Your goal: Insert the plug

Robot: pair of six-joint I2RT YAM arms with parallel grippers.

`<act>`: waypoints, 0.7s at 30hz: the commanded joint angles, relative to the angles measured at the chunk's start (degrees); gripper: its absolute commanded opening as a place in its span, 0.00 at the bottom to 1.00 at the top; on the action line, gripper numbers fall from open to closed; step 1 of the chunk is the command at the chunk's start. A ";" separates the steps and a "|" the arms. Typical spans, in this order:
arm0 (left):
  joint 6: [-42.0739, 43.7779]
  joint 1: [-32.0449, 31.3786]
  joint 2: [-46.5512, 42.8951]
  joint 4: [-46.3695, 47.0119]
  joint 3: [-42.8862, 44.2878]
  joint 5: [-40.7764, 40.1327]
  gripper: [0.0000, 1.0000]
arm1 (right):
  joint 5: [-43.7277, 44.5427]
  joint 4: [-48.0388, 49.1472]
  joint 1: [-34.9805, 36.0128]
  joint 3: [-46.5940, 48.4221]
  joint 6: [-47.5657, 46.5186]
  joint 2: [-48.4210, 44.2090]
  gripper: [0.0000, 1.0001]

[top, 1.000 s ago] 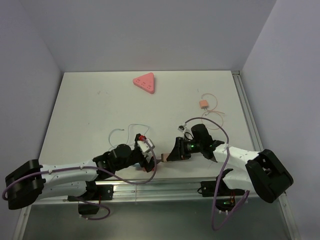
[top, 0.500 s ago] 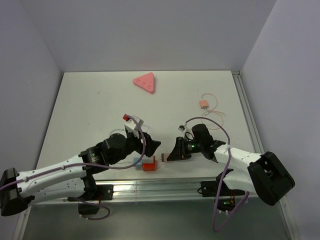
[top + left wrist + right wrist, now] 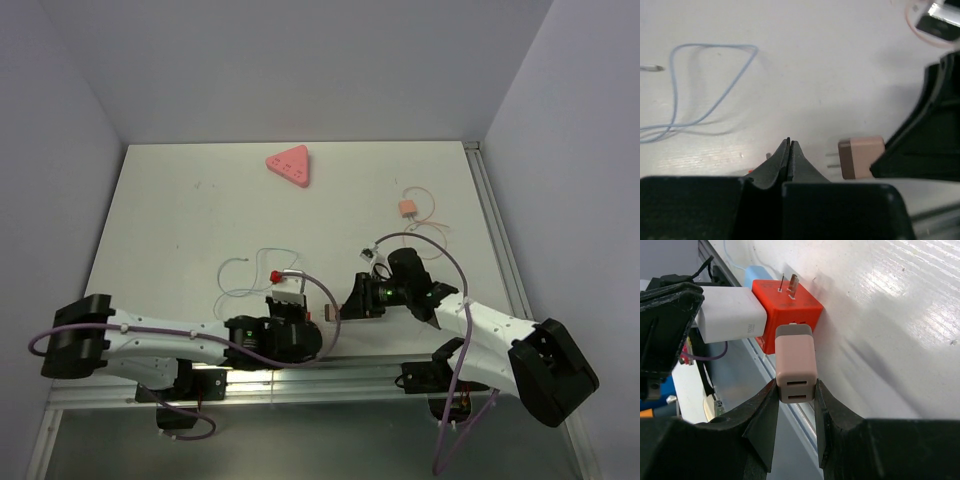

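Note:
The plug (image 3: 796,362) is a pink block with a grey-brown front, and two metal prongs show in the left wrist view (image 3: 861,157). My right gripper (image 3: 796,390) is shut on its rear end, low over the table near the front edge (image 3: 335,312). The prongs point left toward a red cube (image 3: 787,302) that has two prongs of its own sticking up. My left gripper (image 3: 789,144) is shut on nothing, its tips just left of the plug's prongs (image 3: 300,325). A light blue block (image 3: 732,315) sits against the red cube.
A pink triangular piece (image 3: 291,165) lies at the back. An orange-pink plug with a thin cable (image 3: 406,209) is at the right. A blue cable (image 3: 705,95) loops left of my left gripper. The front rail (image 3: 330,375) runs close below both grippers.
My left gripper has gone from open to shut. It turned, leaving the red cube on the table, and stayed beside the plug. The right gripper has barely moved.

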 commanded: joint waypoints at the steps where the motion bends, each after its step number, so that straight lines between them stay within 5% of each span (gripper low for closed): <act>1: -25.45 -5.40 7.97 -20.53 7.24 -23.41 0.00 | 0.97 -0.67 -0.24 0.33 -1.18 -2.34 0.00; 2: -33.00 -6.56 10.51 -26.76 8.73 -24.84 0.00 | 0.97 -1.02 -0.33 0.25 -1.09 -2.86 0.00; 3: -53.09 -7.26 16.63 -45.18 12.32 -25.73 0.00 | 1.06 -1.11 -0.33 -0.02 -1.26 -3.04 0.00; 5: -76.37 -8.41 24.39 -66.34 16.37 -26.70 0.00 | 1.24 -1.46 -0.33 -0.46 -1.35 -3.22 0.00; 6: -71.53 -8.76 29.30 -65.85 19.27 -27.58 0.00 | 1.24 -1.47 -0.33 -0.81 -1.44 -3.31 0.00; 10: -75.95 -9.82 32.07 -65.93 19.56 -28.72 0.00 | 1.24 -1.64 -0.33 -1.60 -1.62 -3.83 0.00; 21: -87.13 -10.69 21.35 -65.93 4.18 -28.73 0.00 | 1.24 -2.35 -0.33 -0.64 -1.53 -4.28 0.00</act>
